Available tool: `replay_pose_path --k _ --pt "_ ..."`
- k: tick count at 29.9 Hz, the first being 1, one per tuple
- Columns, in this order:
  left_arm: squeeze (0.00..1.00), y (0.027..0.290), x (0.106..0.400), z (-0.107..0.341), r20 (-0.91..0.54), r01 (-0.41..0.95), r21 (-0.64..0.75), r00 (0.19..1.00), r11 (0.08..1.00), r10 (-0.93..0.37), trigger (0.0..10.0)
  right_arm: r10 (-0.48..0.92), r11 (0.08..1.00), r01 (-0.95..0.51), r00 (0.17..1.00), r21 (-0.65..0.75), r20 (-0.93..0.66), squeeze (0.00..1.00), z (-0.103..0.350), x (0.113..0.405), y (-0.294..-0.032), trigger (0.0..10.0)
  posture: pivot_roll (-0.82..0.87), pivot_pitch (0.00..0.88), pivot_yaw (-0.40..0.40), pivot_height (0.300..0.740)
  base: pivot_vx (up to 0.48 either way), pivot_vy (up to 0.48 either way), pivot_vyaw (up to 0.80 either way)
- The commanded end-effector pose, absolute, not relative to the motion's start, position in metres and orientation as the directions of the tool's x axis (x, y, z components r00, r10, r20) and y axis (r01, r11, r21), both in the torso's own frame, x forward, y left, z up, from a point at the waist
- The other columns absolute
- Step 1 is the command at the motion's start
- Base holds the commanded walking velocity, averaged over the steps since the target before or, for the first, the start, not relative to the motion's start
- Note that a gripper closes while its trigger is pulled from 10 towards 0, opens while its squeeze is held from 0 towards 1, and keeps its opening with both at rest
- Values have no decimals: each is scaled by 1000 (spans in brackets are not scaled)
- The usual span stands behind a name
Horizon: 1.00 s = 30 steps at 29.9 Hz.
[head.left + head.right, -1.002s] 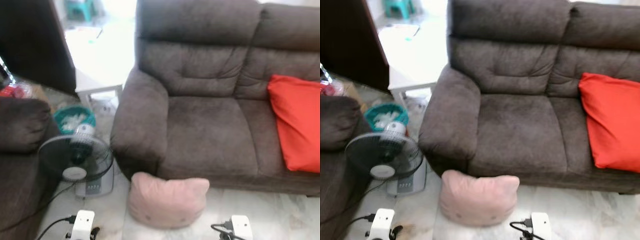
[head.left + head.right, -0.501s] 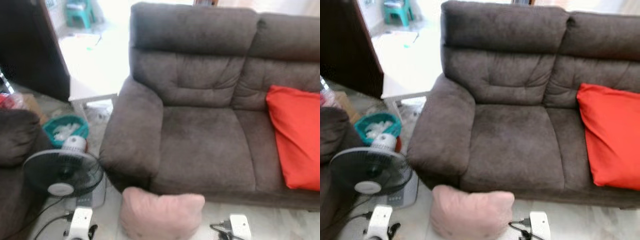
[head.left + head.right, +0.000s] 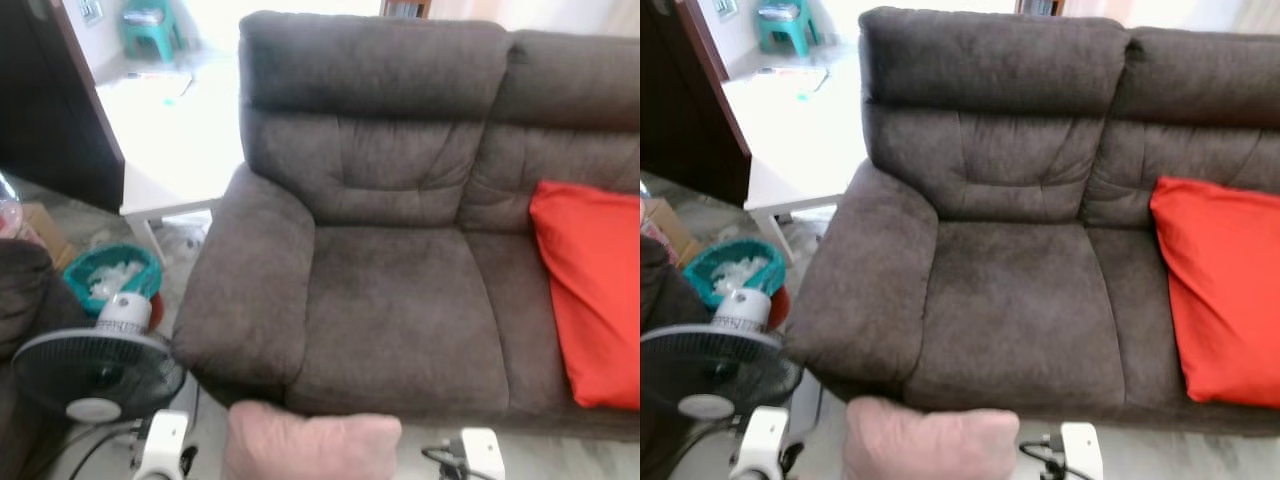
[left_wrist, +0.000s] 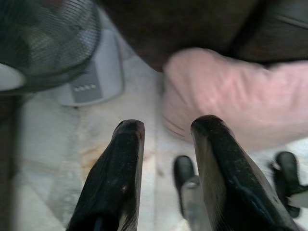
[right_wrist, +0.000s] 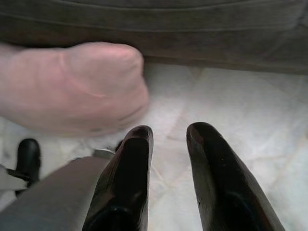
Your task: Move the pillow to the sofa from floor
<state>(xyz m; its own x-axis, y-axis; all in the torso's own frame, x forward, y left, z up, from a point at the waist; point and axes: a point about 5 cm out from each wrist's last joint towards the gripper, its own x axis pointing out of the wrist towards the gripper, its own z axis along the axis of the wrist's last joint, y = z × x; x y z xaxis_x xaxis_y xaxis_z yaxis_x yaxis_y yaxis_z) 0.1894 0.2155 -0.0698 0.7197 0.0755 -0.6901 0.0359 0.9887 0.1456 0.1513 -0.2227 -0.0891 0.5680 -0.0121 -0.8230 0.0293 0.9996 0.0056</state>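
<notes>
Closest to me, the pink pillow (image 3: pixel 312 446) lies on the pale floor (image 5: pixel 231 101), pressed up against the front of the sofa (image 3: pixel 400 320) below the left seat. Either side of it are the robot's two arms. The left gripper (image 4: pixel 166 144) hangs low over the tiles with its fingers apart and nothing between them, the pillow just ahead of the tips. The right gripper (image 5: pixel 168 139) hangs on the pillow's other side, fingers likewise parted and empty.

Over the last second the whole view has slid: the pillow has dropped to the bottom edge of the head views and the sofa has come closer and larger. That reads as the robot stepping in and lifting its gaze, not the pillow moving. So the pillow is on the floor, not on the seat, and the robot seems to be closing on it with both grippers ready.

To the left stands a fan (image 3: pixel 95 372), then a teal basket (image 3: pixel 105 280) and a white table (image 3: pixel 165 195). On the sofa's right seat leans a red cushion (image 3: pixel 590 290). The left seat is bare.
</notes>
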Motion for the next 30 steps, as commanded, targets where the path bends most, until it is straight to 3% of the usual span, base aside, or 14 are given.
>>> replay_pose_path --k 1,12,17,25,27,30 --pt "0 223 178 -75 -719 30 161 689 987 96 10000 -2 1000 26 560 14 -828 0 -91 150 -219 10000 111 57 -68 740 0 0 0" --pt "0 223 178 -75 -717 30 163 690 986 98 10000 3 1000 20 561 17 -828 0 -91 150 -219 10000 114 54 -67 740 0 0 0" --pt "0 223 180 -71 -675 39 194 730 980 105 10000 -3 999 33 580 19 -814 0 -90 151 -219 10000 112 51 -64 740 0 0 0" --pt "0 224 185 -58 -503 -79 231 844 970 189 10000 -26 998 58 740 25 -672 0 -78 162 -220 10000 96 32 -66 740 0 0 0" --pt "0 226 185 -56 -480 -71 294 851 953 212 10000 -29 998 62 748 27 -663 0 -77 162 -220 10000 96 32 -66 740 0 0 0" --pt "0 225 185 -53 -430 -125 278 870 952 240 10000 -28 998 58 773 26 -634 0 -74 164 -221 10000 106 25 -71 740 0 0 0"
